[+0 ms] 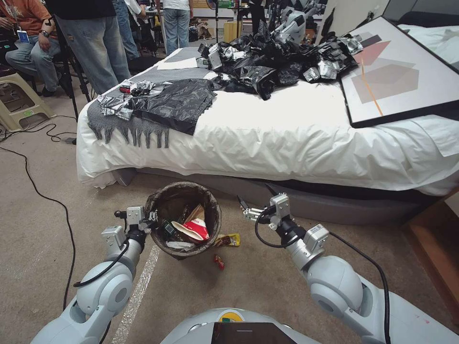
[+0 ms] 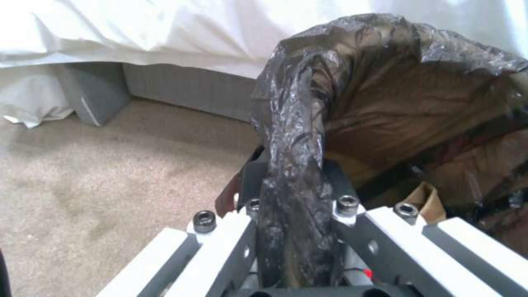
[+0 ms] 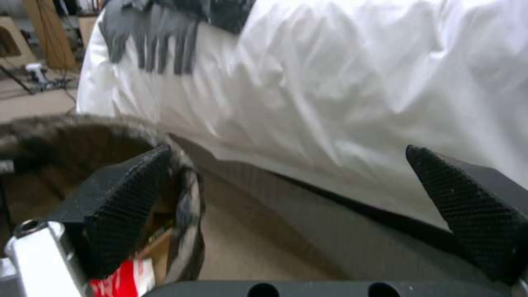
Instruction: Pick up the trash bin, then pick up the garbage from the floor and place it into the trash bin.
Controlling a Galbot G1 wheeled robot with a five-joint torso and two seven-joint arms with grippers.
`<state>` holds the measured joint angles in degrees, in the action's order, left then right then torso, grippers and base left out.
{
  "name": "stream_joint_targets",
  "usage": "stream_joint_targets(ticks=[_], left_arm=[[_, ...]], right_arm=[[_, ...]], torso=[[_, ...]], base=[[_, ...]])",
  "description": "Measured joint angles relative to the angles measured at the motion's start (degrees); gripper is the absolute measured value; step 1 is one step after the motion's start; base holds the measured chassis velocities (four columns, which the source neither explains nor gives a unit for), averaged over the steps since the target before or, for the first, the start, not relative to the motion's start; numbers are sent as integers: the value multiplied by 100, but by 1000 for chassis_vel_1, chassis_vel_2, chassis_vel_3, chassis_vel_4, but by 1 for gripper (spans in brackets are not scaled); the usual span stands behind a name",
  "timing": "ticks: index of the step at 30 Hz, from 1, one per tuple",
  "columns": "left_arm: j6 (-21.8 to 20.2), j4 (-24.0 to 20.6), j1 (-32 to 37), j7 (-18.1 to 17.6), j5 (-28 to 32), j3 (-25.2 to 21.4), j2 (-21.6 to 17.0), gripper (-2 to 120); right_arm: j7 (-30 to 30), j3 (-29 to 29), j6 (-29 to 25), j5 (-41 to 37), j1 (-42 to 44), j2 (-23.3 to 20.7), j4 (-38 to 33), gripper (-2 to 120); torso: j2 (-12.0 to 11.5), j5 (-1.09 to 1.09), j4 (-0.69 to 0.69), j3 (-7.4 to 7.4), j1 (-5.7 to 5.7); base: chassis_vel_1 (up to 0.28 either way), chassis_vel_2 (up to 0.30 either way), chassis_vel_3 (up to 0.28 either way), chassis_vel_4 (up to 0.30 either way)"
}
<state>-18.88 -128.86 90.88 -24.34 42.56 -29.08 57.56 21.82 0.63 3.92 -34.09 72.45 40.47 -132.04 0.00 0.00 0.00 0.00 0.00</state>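
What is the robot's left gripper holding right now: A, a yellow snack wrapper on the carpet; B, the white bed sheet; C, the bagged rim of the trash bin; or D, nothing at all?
C: the left gripper is clamped on the bag-covered rim of the trash bin, and the left wrist view shows the dark bag pinched between its fingers.

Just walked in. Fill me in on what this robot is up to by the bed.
The robot is tidying litter off the carpet beside the bed. Its left gripper is shut on the bag-lined rim of the trash bin, which already holds a red-and-white cup and other rubbish. The right gripper hangs open and empty beside the bin. A yellow snack wrapper and a small red scrap lie on the floor by the bin.
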Motion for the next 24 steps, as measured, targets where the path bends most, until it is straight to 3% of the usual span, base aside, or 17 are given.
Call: stream_joint_targets(ticks=[14, 21, 24], left_arm=[[12, -9, 98, 2, -63, -205, 119, 5], [18, -7, 88, 4, -76, -208, 147, 5], [19, 1, 50, 7, -80, -200, 165, 5]], right_arm=[[-21, 474, 89, 52, -332, -107, 557, 100], [-462, 729, 92, -315, -655, -400, 694, 100], [-918, 1126, -19, -737, -1171, -647, 952, 100]], torso=[[0, 0, 1, 0, 0], [0, 1, 0, 0, 0], [0, 0, 2, 0, 0]], base=[[0, 0, 0, 0], [0, 0, 0, 0], [0, 0, 0, 0]])
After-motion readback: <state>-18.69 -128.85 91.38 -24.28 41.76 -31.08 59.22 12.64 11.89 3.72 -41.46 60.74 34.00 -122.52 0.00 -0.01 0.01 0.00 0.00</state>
